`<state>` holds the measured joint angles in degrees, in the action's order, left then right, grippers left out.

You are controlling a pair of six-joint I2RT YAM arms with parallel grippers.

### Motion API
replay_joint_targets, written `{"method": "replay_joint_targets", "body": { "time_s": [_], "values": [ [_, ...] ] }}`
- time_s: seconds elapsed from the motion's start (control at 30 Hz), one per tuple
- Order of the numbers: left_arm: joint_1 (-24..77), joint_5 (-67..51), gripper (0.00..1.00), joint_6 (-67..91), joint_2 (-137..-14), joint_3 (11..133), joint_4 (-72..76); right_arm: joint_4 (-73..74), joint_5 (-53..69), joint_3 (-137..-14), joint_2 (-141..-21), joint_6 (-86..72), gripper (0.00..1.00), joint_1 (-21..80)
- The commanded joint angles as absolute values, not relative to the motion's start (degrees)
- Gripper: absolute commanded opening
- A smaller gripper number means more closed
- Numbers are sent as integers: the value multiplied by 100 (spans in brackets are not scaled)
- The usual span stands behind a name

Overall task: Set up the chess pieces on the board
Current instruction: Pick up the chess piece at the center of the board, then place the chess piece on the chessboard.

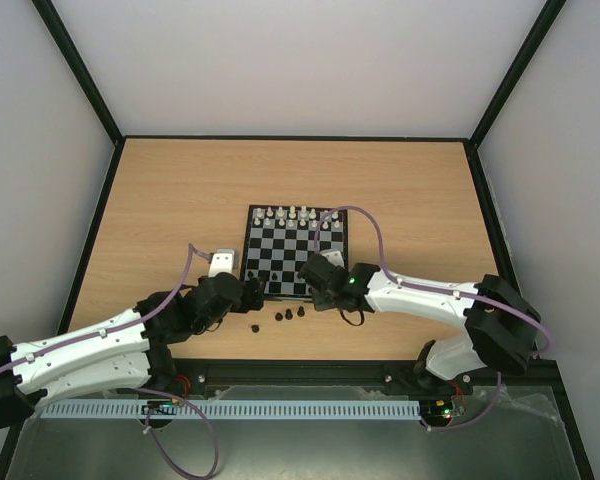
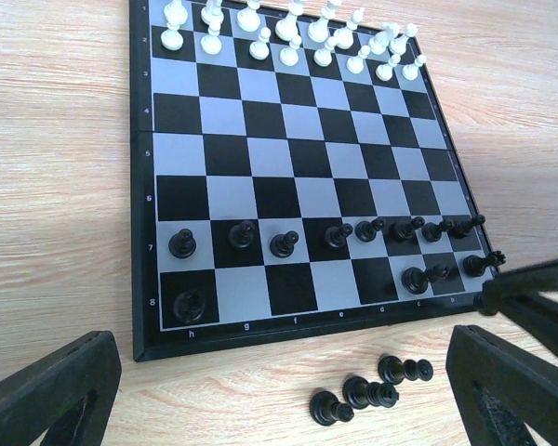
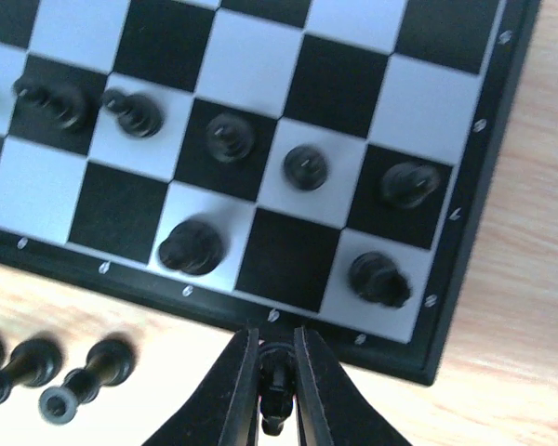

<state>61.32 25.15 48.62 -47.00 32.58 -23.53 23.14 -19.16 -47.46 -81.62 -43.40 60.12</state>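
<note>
The board lies on the wooden table, with white pieces on its far rows. Several black chess pieces stand along its second-nearest row, and a few more on the nearest row. Three black pieces lie on the table just in front of the board. My right gripper is shut on a small black piece, just off the board's near edge beside an empty black square. My left gripper is open above the loose pieces, holding nothing.
In the top view both grippers, left and right, are close to the board's near edge. One more loose black piece lies to the left of the others. A dark raised rim borders the table.
</note>
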Motion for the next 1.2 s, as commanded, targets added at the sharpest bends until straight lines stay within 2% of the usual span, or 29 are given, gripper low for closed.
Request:
{"method": "replay_joint_targets", "body": {
  "time_s": [0.0,0.73,1.17],
  "values": [
    [6075,2504,99,4773,-4732,3214,-2320,2535,-1960,-4911,-8095,-3915,12,5663],
    [6013,2512,99,4756,-4589,3141,-2394,2048,-1627,-5145,-8793,-3467,13,5333],
    [5954,2468,99,4746,-4509,3108,-2442,2029,-1564,-5202,-8917,-3425,17,5266]
  ]
}}
